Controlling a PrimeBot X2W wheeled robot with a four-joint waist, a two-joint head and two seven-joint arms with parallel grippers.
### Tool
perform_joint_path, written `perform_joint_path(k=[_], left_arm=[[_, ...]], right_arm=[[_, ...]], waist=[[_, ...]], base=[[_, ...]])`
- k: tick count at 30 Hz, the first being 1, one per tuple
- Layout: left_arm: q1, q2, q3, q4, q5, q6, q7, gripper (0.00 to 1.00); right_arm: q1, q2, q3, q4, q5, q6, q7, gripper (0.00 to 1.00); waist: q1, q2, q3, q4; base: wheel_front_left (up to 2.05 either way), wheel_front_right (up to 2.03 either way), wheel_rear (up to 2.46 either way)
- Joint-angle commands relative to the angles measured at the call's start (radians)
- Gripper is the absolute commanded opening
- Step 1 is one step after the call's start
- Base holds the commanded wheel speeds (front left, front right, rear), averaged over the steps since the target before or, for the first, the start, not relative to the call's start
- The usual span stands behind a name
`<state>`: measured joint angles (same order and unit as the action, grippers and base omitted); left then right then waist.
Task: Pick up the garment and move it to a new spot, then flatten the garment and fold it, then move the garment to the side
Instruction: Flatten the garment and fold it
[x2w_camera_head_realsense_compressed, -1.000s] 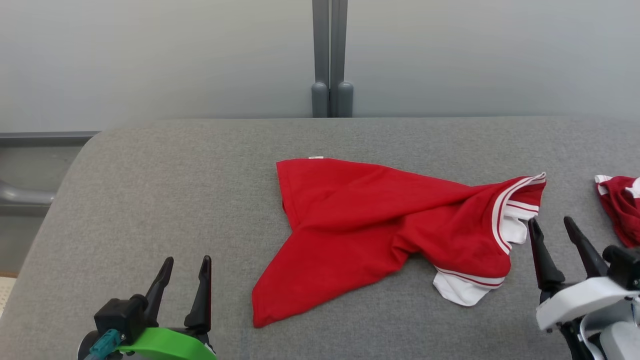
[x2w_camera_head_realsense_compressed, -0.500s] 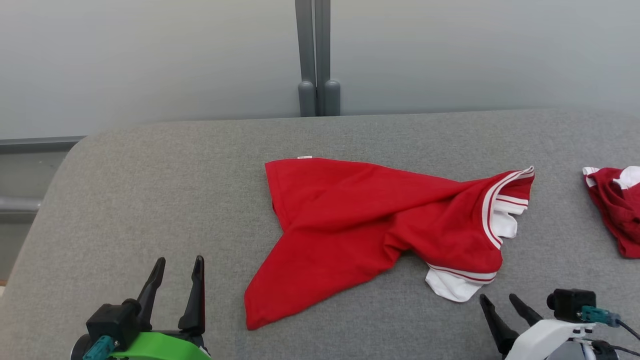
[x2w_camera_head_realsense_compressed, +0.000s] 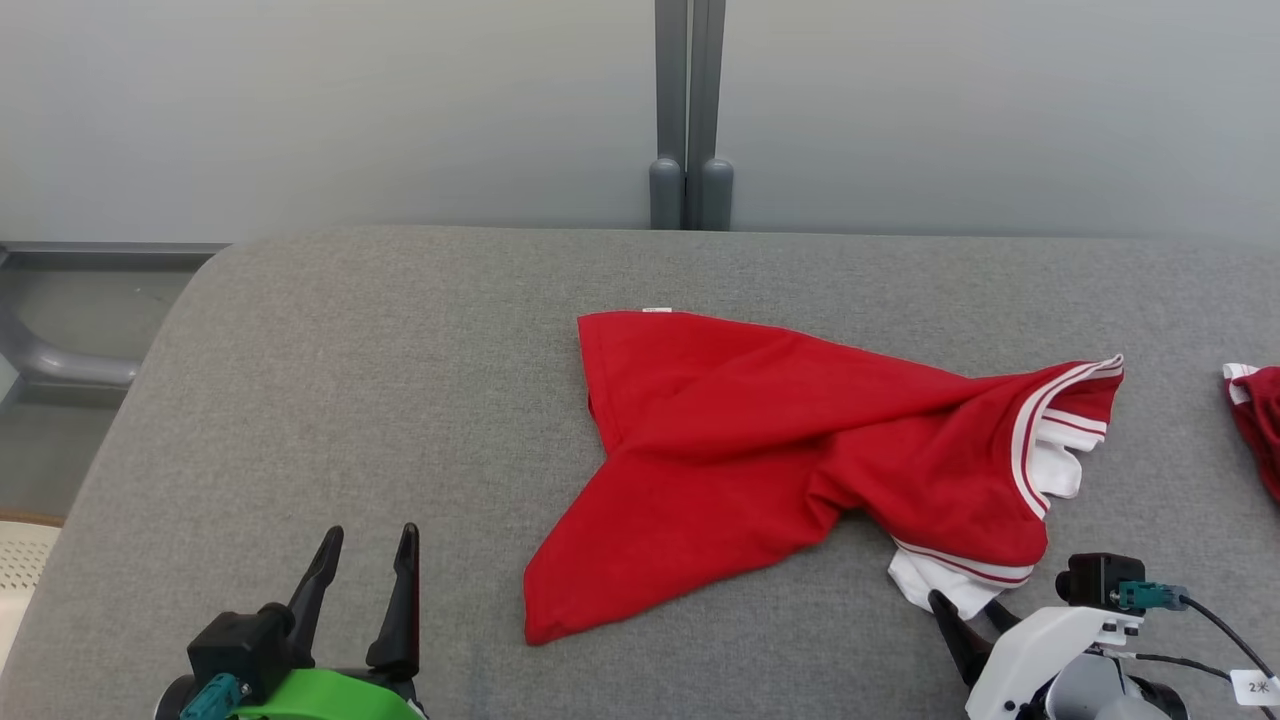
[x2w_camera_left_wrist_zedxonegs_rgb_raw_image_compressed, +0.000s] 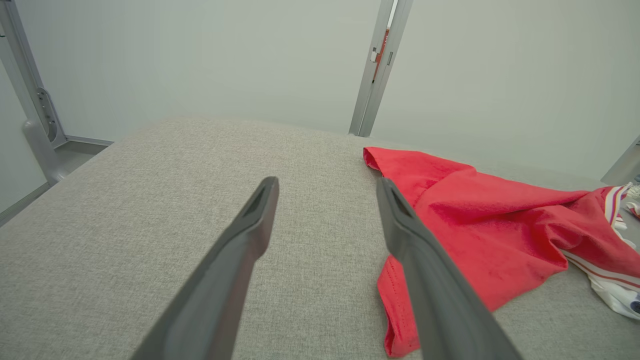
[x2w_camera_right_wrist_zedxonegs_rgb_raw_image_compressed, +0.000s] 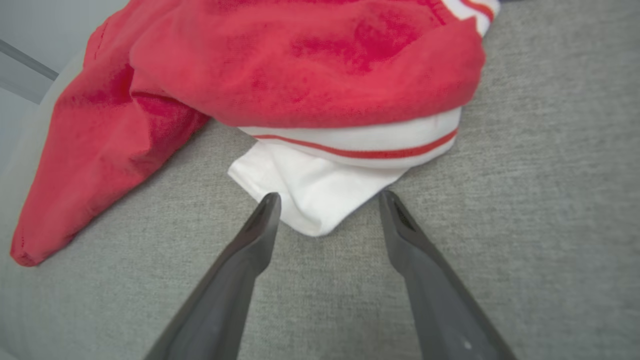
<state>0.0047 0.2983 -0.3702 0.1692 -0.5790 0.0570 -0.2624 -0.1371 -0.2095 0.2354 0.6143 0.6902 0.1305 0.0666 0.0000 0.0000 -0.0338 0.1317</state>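
In the head view a dark red cloth (x2w_camera_head_realsense_compressed: 1256, 425), well right of the garment (x2w_camera_head_realsense_compressed: 800, 450), is cut off by the picture's edge. The label (x2w_camera_head_realsense_compressed: 657, 310) at the garment's far corner is too small to be read. Beside the garment's white hem (x2w_camera_head_realsense_compressed: 945, 592), one finger of the right gripper (x2w_camera_head_realsense_compressed: 960, 602) is partly hidden by the pale wrist (x2w_camera_head_realsense_compressed: 1030, 650). The garment's far part is cut off in the right wrist view; a strip of it is covered by a finger of the left gripper (x2w_camera_left_wrist_zedxonegs_rgb_raw_image_compressed: 327, 180) in the left wrist view

Open left pincer (x2w_camera_left_wrist_zedxonegs_rgb_raw_image_compressed: 327, 187), red garment (x2w_camera_left_wrist_zedxonegs_rgb_raw_image_compressed: 480, 225), grey table (x2w_camera_left_wrist_zedxonegs_rgb_raw_image_compressed: 150, 210)
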Motion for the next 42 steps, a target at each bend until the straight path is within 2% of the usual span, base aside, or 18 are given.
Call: perform_joint_path(k=[1, 2, 4, 8, 12, 16, 19, 23, 29, 34, 35, 36, 37, 42], left_arm=[[-0.008, 0.004, 0.001, 0.003, -0.009, -0.006, -0.002, 1.0], [-0.008, 0.004, 0.0, 0.005, -0.01, -0.005, -0.001, 1.0], [-0.008, 0.006, 0.0, 0.006, -0.012, -0.004, -0.001, 1.0], [-0.002, 0.011, 0.003, 0.005, -0.016, 0.003, 0.001, 1.0], [0.005, 0.011, 0.002, 0.005, -0.018, 0.004, 0.001, 1.0], [0.009, 0.008, 0.001, 0.004, -0.018, 0.006, 0.0, 1.0], [0.01, 0.008, -0.001, 0.007, -0.021, 0.004, 0.0, 1.0], [0.007, 0.01, -0.005, 0.011, -0.022, 0.001, 0.003, 1.0], [-0.001, 0.014, -0.01, 0.013, -0.025, -0.002, 0.011, 1.0], [-0.016, 0.015, -0.018, 0.015, -0.026, -0.006, 0.014, 1.0], [-0.018, 0.016, -0.02, 0.016, -0.025, -0.006, 0.016, 1.0], [-0.019, 0.016, -0.022, 0.016, -0.025, -0.007, 0.017, 1.0], [-0.02, 0.017, -0.023, 0.017, -0.024, -0.007, 0.019, 1.0], [-0.024, 0.018, -0.03, 0.019, -0.023, -0.008, 0.023, 1.0]], right_arm=[[-0.009, 0.007, -0.002, 0.019, -0.005, 0.001, -0.01, 0.98], [-0.016, 0.011, -0.007, 0.03, -0.005, 0.001, -0.021, 0.53], [-0.027, 0.018, -0.007, 0.044, -0.004, 0.0, -0.037, 0.0], [-0.035, 0.016, 0.009, 0.046, 0.005, 0.001, -0.052, 0.0], [-0.012, 0.009, 0.039, -0.058, 0.115, 0.001, -0.006, 0.0], [0.022, -0.06, 0.058, -0.204, 0.219, 0.001, 0.069, 0.0], [0.06, -0.141, 0.054, -0.327, 0.299, 0.001, 0.144, 0.0], [0.116, -0.246, 0.01, -0.432, 0.394, 0.001, 0.255, 0.0], [0.182, -0.334, -0.064, -0.465, 0.457, 0.001, 0.415, 0.0], [0.176, -0.321, -0.111, -0.43, 0.462, 0.001, 0.49, 0.0], [0.165, -0.315, -0.125, -0.418, 0.454, 0.001, 0.492, 0.23], [0.153, -0.304, -0.137, -0.403, 0.443, 0.001, 0.484, 0.81], [0.144, -0.299, -0.147, -0.387, 0.422, 0.001, 0.47, 1.0], [0.106, -0.245, -0.194, -0.294, 0.325, 0.001, 0.364, 1.0]], waist=[[0.0, 0.0, -0.001, 0.005], [0.0, 0.0, -0.001, 0.006], [0.0, 0.0, -0.001, 0.006], [0.0, 0.0, -0.001, -0.006], [0.0, 0.0, 0.0, -0.037], [0.0, 0.0, 0.001, -0.066], [0.0, 0.0, 0.003, -0.085], [0.0, 0.0, 0.007, -0.097], [0.0, 0.0, 0.015, -0.104], [0.0, 0.0, 0.024, -0.098], [0.0, 0.0, 0.025, -0.095], [0.0, 0.0, 0.027, -0.092], [0.0, 0.0, 0.028, -0.089], [0.0, 0.0, 0.028, -0.069]], base=[[0.0, 0.0, 0.0], [0.0, 0.0, 0.0], [0.0, 0.0, 0.0], [0.0, 0.0, 0.0], [0.0, 0.0, 0.0], [0.0, 0.0, 0.0], [0.0, 0.0, 0.0], [0.0, 0.0, 0.0], [0.0, 0.0, 0.0], [0.0, 0.0, 0.0], [0.0, 0.0, 0.0], [0.0, 0.0, 0.0], [0.0, 0.0, 0.0], [0.0, 0.0, 0.0]])
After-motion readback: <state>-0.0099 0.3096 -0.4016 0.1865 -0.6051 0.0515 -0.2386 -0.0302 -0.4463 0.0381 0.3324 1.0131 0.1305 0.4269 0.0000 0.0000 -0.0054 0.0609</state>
